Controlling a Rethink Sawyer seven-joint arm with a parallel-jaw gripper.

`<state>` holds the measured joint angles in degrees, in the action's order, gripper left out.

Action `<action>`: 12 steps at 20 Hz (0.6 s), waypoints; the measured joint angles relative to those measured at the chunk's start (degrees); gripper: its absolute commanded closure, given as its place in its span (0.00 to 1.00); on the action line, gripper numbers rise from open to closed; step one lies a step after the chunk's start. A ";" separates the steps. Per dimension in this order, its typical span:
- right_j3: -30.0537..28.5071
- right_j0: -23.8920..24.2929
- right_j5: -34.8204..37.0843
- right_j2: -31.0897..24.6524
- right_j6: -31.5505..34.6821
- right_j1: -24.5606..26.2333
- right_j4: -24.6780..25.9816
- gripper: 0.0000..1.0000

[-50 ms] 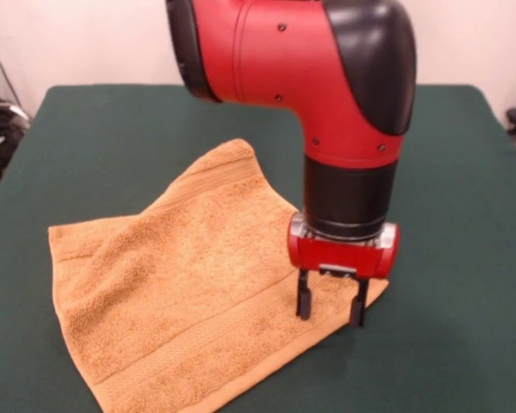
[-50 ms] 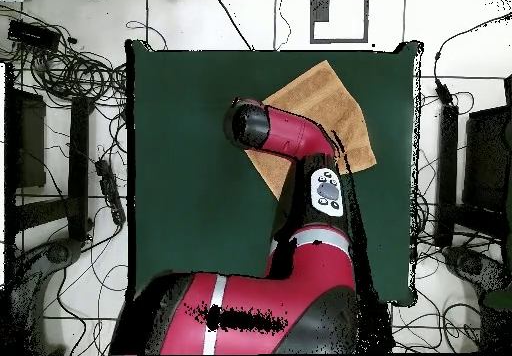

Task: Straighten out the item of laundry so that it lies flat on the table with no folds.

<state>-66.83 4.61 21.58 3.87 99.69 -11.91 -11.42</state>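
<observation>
Hiding towel (image 2: pixel 335 107) corner: arm (image 2: pixel 285 137).

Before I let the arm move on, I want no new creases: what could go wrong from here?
The gripper stands open, fingers on or just above the towel near one corner. Closing could pinch up a ridge; dragging sideways could bunch the cloth. One towel corner lies close to the table edge, so a pull that way may slide it off.
</observation>
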 measured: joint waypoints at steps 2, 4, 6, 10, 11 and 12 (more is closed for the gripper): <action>0.60 0.68 -0.04 -0.15 0.00 0.77 -0.02 0.00; 0.78 0.88 -0.03 -0.24 0.00 0.93 -0.03 0.00; 1.25 1.24 -0.01 -0.58 0.00 0.99 -0.02 0.00; 1.41 1.41 -0.01 -0.71 0.00 1.05 -0.01 0.00; 1.41 1.42 -0.02 -0.75 0.00 1.05 0.01 0.00; 1.41 1.44 -0.02 -0.79 0.00 1.05 0.01 0.00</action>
<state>-65.42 6.05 21.56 3.08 99.69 -10.86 -11.41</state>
